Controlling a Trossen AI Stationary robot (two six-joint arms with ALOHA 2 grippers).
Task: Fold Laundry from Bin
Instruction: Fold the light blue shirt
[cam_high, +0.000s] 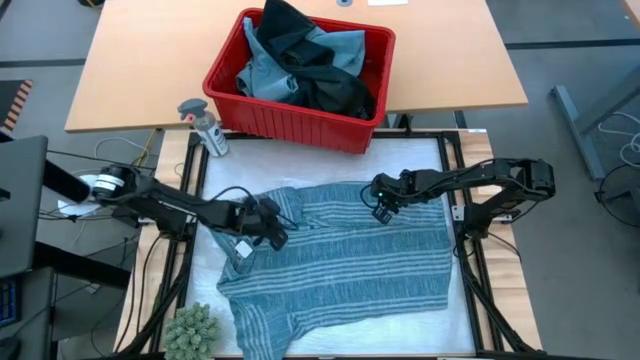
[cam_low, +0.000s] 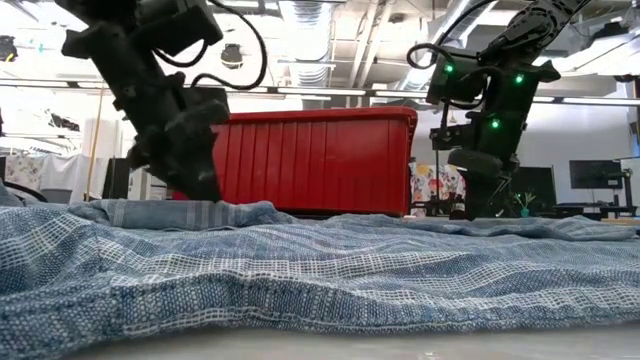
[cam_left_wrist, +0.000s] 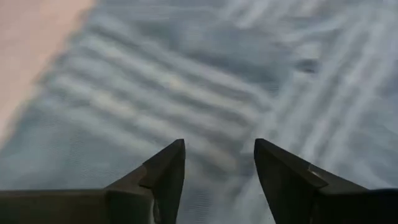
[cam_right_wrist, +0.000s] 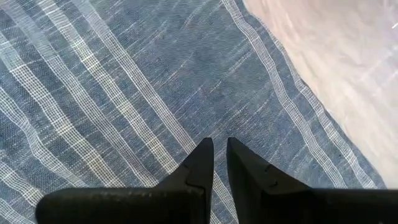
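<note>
The left claw (cam_high: 276, 221), fingers parted, hovers over the striped garment's (cam_high: 340, 265) far-left corner, its long axis across the worktop (cam_high: 420, 150), while the right claw (cam_high: 382, 212), nearly closed and empty, poises above the far edge.

Bright, even overhead light; left wrist view blurred, others sharp.

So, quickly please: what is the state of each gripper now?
Left gripper: open, just above the striped garment, holding nothing.
Right gripper: nearly closed, over the same garment, nothing visibly between its fingers.
</note>
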